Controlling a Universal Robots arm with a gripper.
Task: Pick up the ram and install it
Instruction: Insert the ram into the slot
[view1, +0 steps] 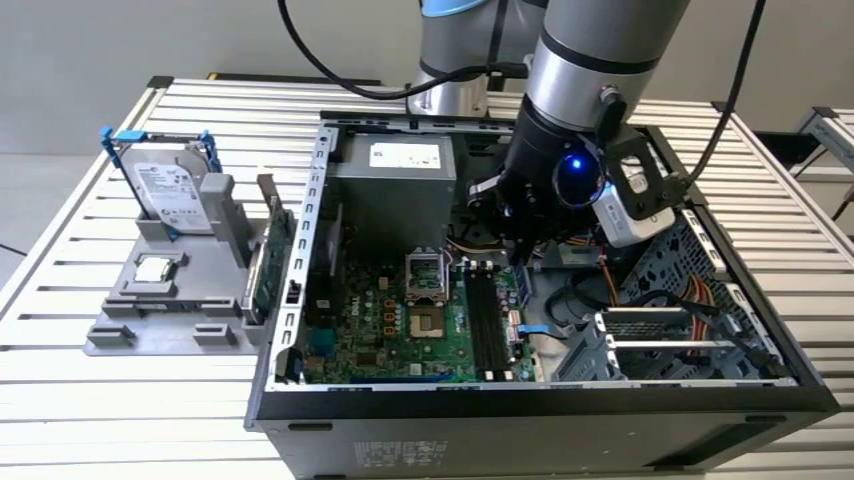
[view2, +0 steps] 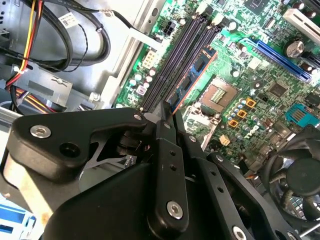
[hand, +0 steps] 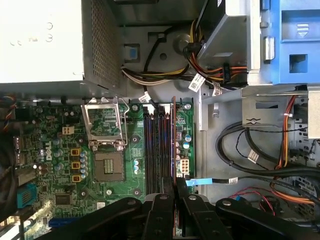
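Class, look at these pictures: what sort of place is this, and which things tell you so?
Probably a robotics lab test bench: a robot arm works over an open computer case on a slatted metal table, with a parts fixture alongside.

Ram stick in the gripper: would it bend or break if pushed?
The ram looks very thin and flat: probably light, fairly stiff, yet apt to crack if bent. Held edge-on in the gripper above the slots, it might tilt if pushed askew.

Hand (view1: 523, 248) sits low inside the case (view1: 534, 400), right over the mem slots (hand: 159, 145). Tight here: PSU (view1: 394, 190) at 11 o'clock, cable bundle (hand: 210, 80) at 12, drive cage (view1: 667, 340) at 4. Open CPU socket (hand: 107, 167) at 9 has clear room above. Fan (view2: 295, 185) crowds the mobo edge.
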